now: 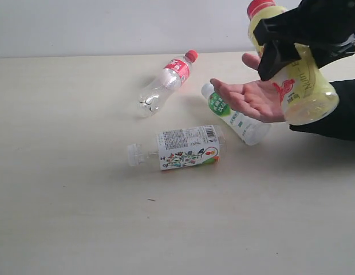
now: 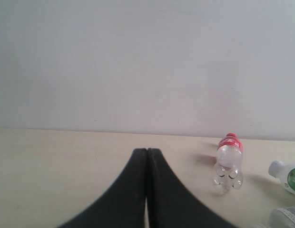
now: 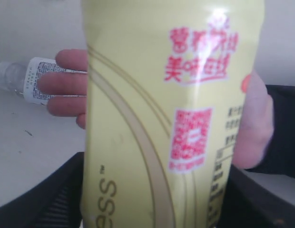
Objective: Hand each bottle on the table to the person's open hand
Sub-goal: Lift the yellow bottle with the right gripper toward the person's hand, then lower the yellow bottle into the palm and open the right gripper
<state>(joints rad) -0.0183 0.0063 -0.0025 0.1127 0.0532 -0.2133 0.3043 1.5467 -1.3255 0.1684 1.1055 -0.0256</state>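
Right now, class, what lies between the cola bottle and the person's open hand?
In the exterior view, the white bottle with the green label lies between the cola bottle and the open hand, partly hidden behind the hand.

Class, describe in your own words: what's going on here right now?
The right tool grips the yellow bottle, red cap up, right by the person's open hand; not yet released. The cola bottle, the white bottle with green label and the clear floral-label bottle lie on the table. The left tool is shut, holding nothing.
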